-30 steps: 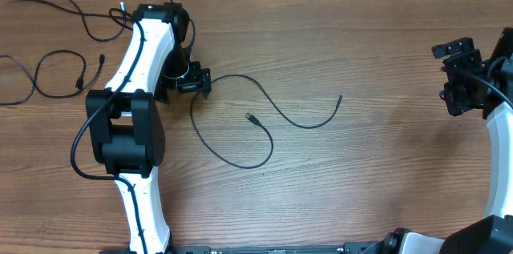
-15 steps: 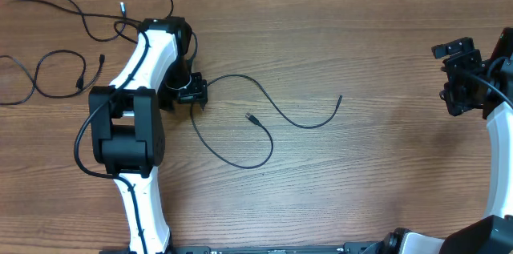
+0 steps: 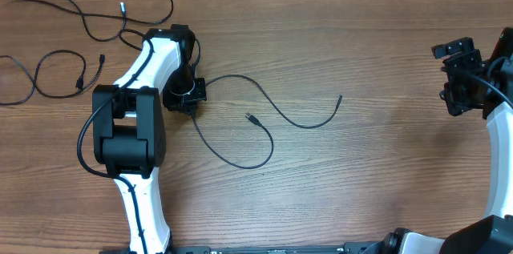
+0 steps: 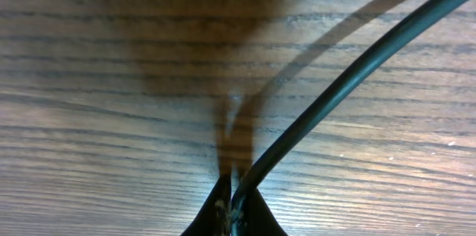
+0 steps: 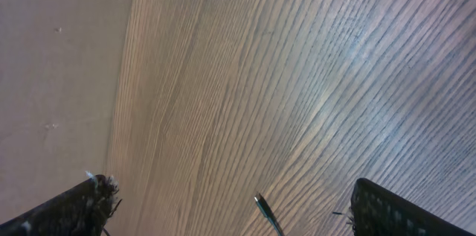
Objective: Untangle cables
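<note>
Mid-left, left gripper (image 4: 233,200) (pinching cable (image 4: 357,74)) drawn back

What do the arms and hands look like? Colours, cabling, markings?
The left arm and right arm are curved white links with black joint housings. A black wire runs along each and loops loose by the left arm's motor block. The left hand and right hand are all black and two-fingered. No markings are legible.

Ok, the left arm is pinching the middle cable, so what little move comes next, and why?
Probably drag it a bit to the right. The left gripper is shut on the middle cable, which crosses nothing, yet the long cable and the looped cable lie close beside that arm, so more room seems safer.
</note>
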Controlling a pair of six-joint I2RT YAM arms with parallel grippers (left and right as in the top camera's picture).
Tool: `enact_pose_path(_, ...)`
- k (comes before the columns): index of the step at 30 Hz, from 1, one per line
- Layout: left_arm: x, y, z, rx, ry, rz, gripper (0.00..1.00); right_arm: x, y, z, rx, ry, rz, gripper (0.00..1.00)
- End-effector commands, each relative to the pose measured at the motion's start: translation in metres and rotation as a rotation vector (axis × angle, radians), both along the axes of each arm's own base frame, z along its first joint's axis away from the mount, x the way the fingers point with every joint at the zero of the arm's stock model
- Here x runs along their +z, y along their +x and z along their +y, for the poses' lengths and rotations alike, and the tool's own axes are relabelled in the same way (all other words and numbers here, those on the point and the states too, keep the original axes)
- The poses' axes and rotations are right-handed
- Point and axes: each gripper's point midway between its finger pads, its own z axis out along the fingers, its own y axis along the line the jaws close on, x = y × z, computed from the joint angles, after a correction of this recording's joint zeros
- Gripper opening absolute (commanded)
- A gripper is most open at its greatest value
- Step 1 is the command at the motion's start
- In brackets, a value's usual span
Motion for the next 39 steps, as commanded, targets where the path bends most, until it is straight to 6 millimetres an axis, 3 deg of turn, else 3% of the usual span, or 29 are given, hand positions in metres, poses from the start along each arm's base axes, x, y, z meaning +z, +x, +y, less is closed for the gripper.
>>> enact_pose_path(1,0.017,0.001,-0.006,0.013,-0.016,-0.014,0.04,0.004,0.001,-0.003,-0.003,-0.017,-0.011,1.0)
enact_pose_path(4,0.044,0.008,-0.006,0.045,-0.01,-0.023,0.04,0.004,0.001,-0.003,-0.003,-0.017,-0.011,1.0)
enact_pose_path(8,0.107,0.027,-0.008,0.05,-0.026,-0.165,0.04,0.004,0.0,-0.003,-0.003,-0.017,-0.011,1.0)
enact_pose_path(12,0.16,0.03,-0.008,0.049,-0.045,-0.313,0.04,0.004,0.0,-0.003,-0.003,-0.017,-0.011,1.0)
enact_pose_path(20,0.275,0.0,-0.004,0.048,-0.085,-0.63,0.04,0.004,0.001,-0.003,-0.003,-0.017,-0.011,1.0)
enact_pose_path(24,0.317,-0.017,-0.003,0.057,-0.107,-0.767,0.04,0.004,0.001,-0.003,-0.003,-0.017,-0.011,1.0)
enact_pose_path(30,0.368,-0.045,-0.001,0.058,-0.133,-0.937,0.04,0.004,0.0,-0.003,-0.003,-0.017,-0.011,1.0)
enact_pose_path(39,0.383,-0.066,0.003,0.173,-0.161,-0.968,0.04,0.004,0.001,-0.003,-0.003,-0.017,-0.011,1.0)
